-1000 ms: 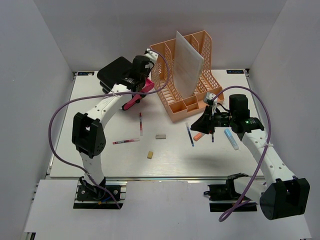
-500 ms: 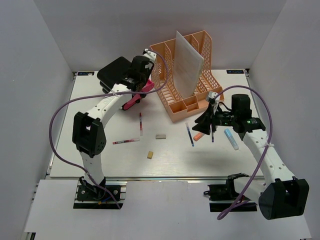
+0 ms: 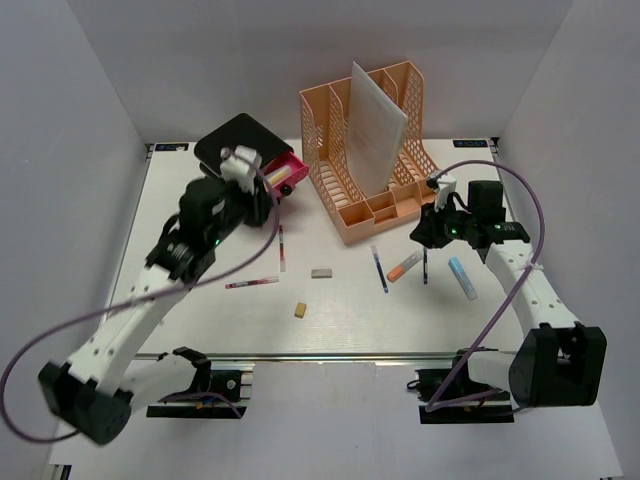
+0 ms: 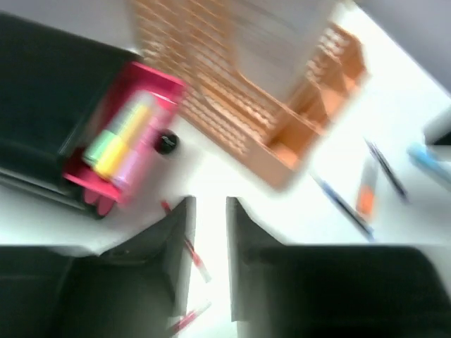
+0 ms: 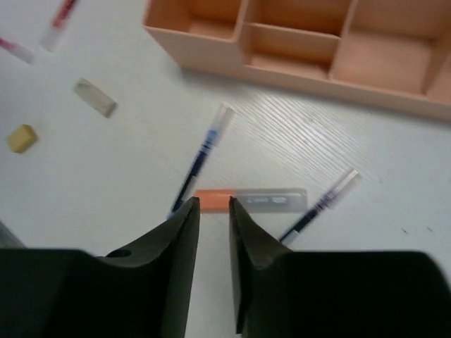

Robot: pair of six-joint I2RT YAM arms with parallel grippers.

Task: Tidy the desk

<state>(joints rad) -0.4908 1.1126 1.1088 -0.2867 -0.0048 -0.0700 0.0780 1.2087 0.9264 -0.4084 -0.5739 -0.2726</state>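
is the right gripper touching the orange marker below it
Cannot tell. In the right wrist view the right gripper has its fingertips nearly shut directly over the orange marker, hiding any gap or contact. The top view is too coarse to settle it.

My top external camera sat above and behind the arm bases, looking down over the whole desk. The left wrist camera looked past its own fingers from some height; its picture was blurred, taking in the pink drawer and the orange file rack. The right wrist camera hung much nearer the surface, facing down onto the orange marker and the rack's front compartments. Both wrist views shared the rack, the blue pen and the orange marker, all of which the overhead view also held.
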